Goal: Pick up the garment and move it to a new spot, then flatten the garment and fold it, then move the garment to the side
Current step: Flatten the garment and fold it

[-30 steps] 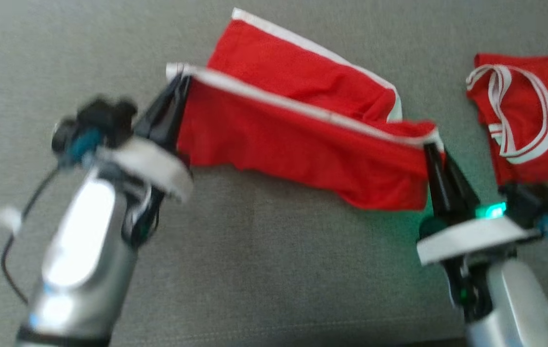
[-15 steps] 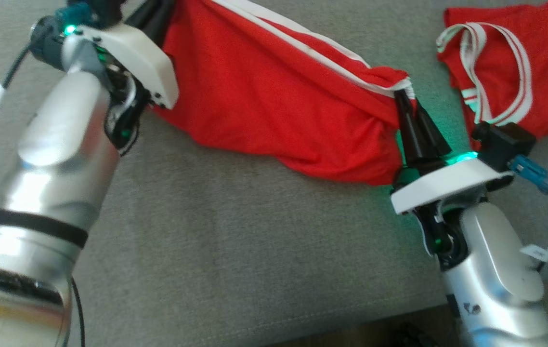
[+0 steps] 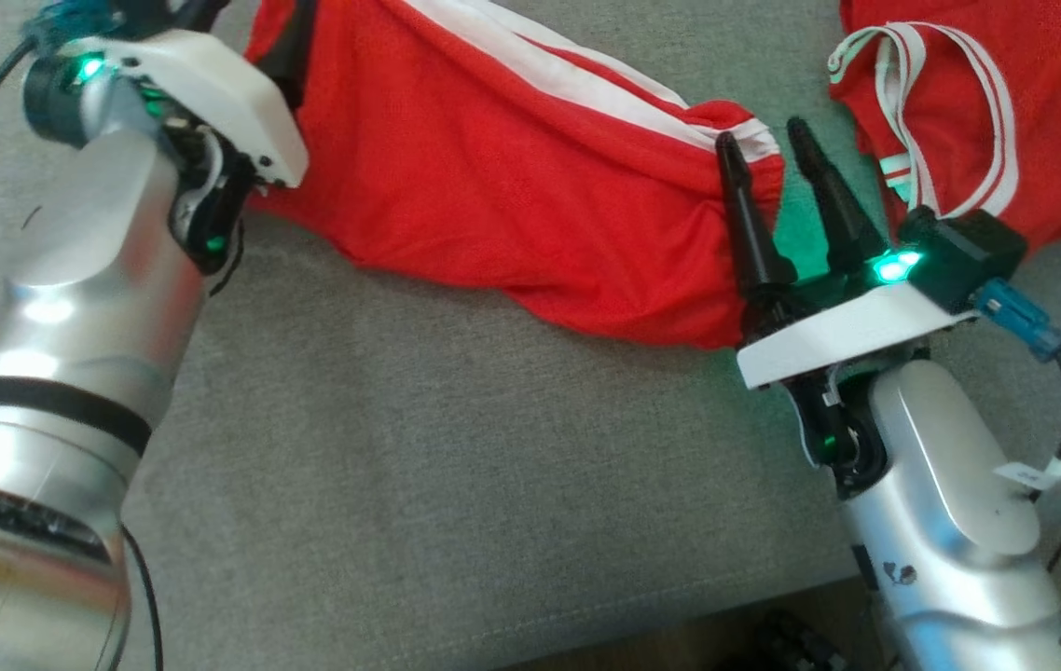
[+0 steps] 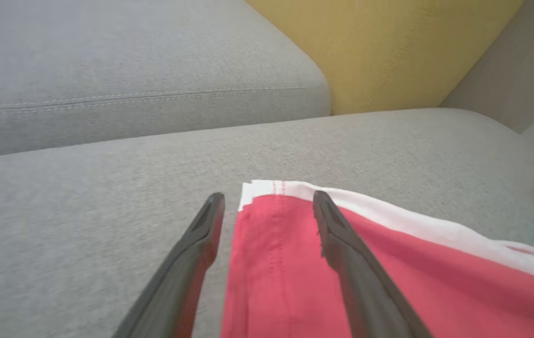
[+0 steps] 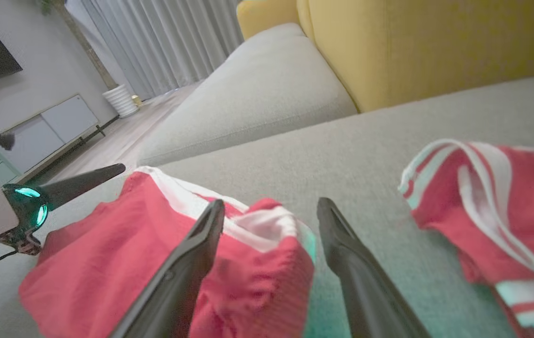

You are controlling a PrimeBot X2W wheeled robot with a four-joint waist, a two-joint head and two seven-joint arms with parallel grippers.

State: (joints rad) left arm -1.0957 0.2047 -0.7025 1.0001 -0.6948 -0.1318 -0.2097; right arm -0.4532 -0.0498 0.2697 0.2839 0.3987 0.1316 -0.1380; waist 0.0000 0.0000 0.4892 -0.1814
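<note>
Red garment (image 3: 512, 186) lies loose on the grey cushion (image 3: 400, 419), its ends at the wide-spread fingers of our left gripper (image 4: 269, 196) and right gripper (image 3: 762, 133).

A: Where is the garment (image 3: 512, 186)?
B: On the seat cushion (image 3: 447, 447), its left end between the left gripper (image 4: 269, 197) fingers, its right end at the right gripper (image 3: 762, 133).
A: And beyond?
B: A jersey (image 3: 1053, 121) lies right, apart; back cushion (image 5: 412, 42) behind.

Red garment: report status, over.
Left gripper open, right gripper open. Red garment down on cushion, bunched at right end. Red jersey lies near right gripper.
</note>
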